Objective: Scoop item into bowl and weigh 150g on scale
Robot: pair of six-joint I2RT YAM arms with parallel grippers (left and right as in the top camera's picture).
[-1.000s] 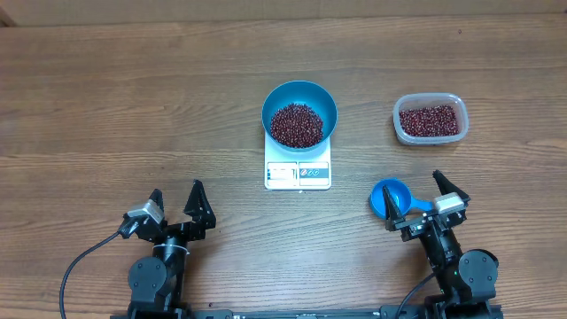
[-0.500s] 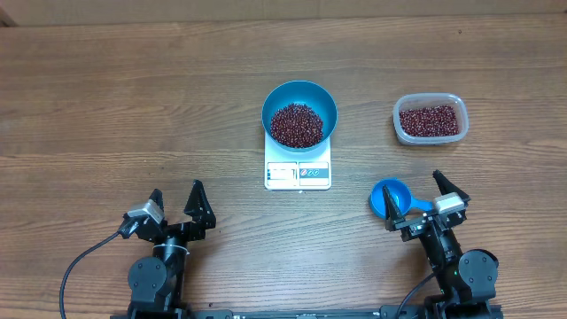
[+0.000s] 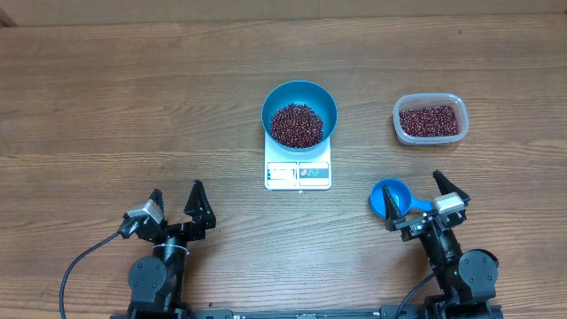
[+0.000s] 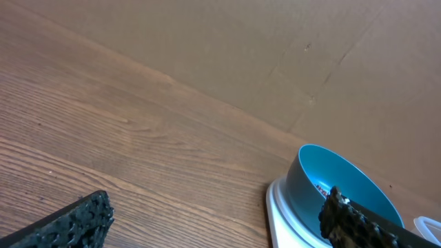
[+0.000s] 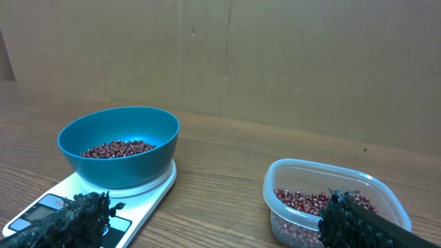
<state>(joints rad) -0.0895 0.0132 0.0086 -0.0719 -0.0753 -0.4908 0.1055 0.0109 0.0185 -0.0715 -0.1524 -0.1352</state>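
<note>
The blue bowl (image 3: 324, 97) stands on the white scale (image 3: 319, 174) at mid-table, with a heap of red-brown beans (image 3: 296, 125) inside. My left gripper (image 3: 177, 190) rests open near the front left edge, well short of the scale. At the front right, my right gripper (image 3: 414, 197) is open too. A small blue scoop (image 3: 391, 198) lies on the table by its left finger, handle running under the jaws. The right wrist view shows the bowl (image 5: 120, 162), its beans (image 5: 114, 148) and the scale (image 5: 148, 189) ahead on the left. The left wrist view shows the bowl (image 4: 310, 176) at the right.
A clear plastic tub (image 3: 429, 140) holding more beans (image 3: 429, 120) sits at the back right, also ahead of the right gripper (image 5: 210, 220) as the tub (image 5: 324, 176). Bare wood table lies ahead of the left gripper (image 4: 213, 220). A cardboard wall stands behind the table.
</note>
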